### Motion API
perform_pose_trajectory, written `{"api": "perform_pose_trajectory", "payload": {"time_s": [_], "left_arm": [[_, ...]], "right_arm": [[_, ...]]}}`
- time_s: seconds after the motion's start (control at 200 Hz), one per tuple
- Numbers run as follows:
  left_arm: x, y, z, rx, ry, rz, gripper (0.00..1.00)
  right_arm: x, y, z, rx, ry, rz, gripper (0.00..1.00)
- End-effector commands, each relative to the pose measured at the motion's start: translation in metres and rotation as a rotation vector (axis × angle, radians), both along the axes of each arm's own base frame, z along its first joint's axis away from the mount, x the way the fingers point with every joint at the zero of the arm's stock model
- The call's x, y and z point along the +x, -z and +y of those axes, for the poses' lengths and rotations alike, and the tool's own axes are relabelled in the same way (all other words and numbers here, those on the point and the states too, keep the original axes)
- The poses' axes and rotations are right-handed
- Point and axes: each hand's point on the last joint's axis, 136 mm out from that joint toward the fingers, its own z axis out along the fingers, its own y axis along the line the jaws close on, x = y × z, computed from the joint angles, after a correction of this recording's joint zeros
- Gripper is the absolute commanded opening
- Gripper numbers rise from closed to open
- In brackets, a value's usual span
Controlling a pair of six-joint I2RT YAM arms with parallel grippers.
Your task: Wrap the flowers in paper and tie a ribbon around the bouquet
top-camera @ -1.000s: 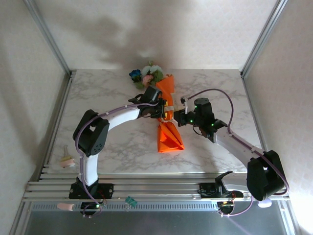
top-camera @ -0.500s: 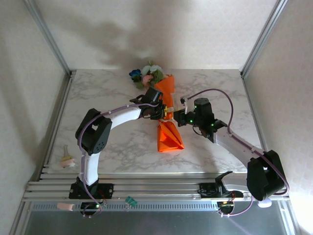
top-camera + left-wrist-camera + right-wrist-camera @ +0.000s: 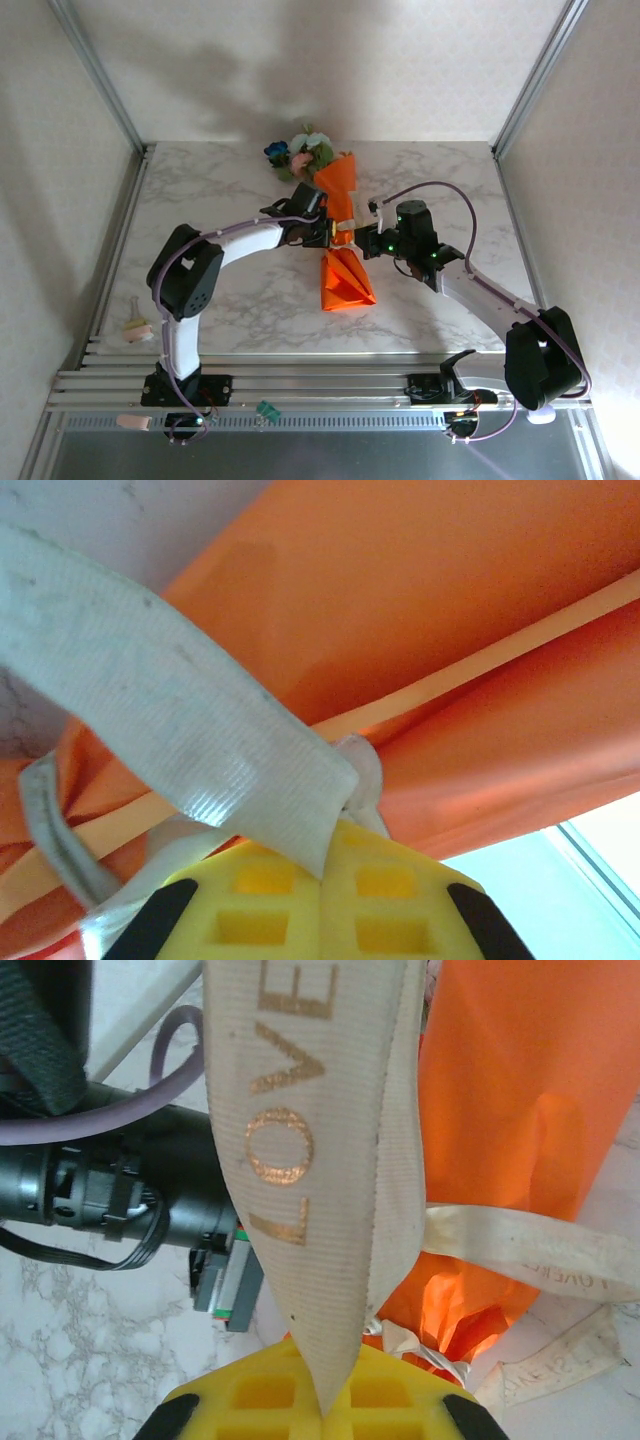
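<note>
The bouquet (image 3: 342, 235) lies in the middle of the marble table. Its orange paper (image 3: 346, 282) is pinched at the waist, and the flowers (image 3: 300, 155) stick out at the far end. My left gripper (image 3: 330, 233) sits at the left of the waist. In the left wrist view its yellow jaws (image 3: 325, 865) are shut on a strip of the cream ribbon (image 3: 180, 740), tight against the paper (image 3: 430, 630). My right gripper (image 3: 364, 241) is at the right of the waist. It (image 3: 325, 1400) is shut on a ribbon (image 3: 300, 1140) end with gold "LOVE" lettering.
The left arm's black wrist (image 3: 110, 1200) is close to the right gripper. A small pink and yellow object (image 3: 137, 326) lies at the table's near left edge. Aluminium posts (image 3: 100, 75) frame the back corners. Bare marble (image 3: 220, 190) stretches out on both sides.
My left gripper has closed onto the ribbon and its wrist has shifted a little toward the left. The right gripper has kept its hold and place.
</note>
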Motion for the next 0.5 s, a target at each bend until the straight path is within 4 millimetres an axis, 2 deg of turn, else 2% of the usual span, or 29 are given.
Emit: {"api": "perform_pose_trajectory", "payload": {"time_s": [0.0,0.165,0.415,0.496], "left_arm": [[0.007,-0.026,0.011,-0.094,-0.150,-0.007,0.00],[0.012,-0.041,0.006,-0.105,-0.092,-0.092,0.00],[0.009,-0.041,-0.010,-0.114,0.054,-0.142,0.00],[0.009,-0.047,-0.014,-0.102,0.111,-0.183,0.00]], "right_arm": [[-0.001,-0.004,0.000,-0.008,0.003,-0.016,0.00],[0.000,-0.004,0.002,-0.012,-0.009,-0.011,0.00],[0.000,0.002,0.001,-0.055,-0.009,0.048,0.00],[-0.003,0.007,0.004,-0.072,-0.032,0.093,0.00]]}}
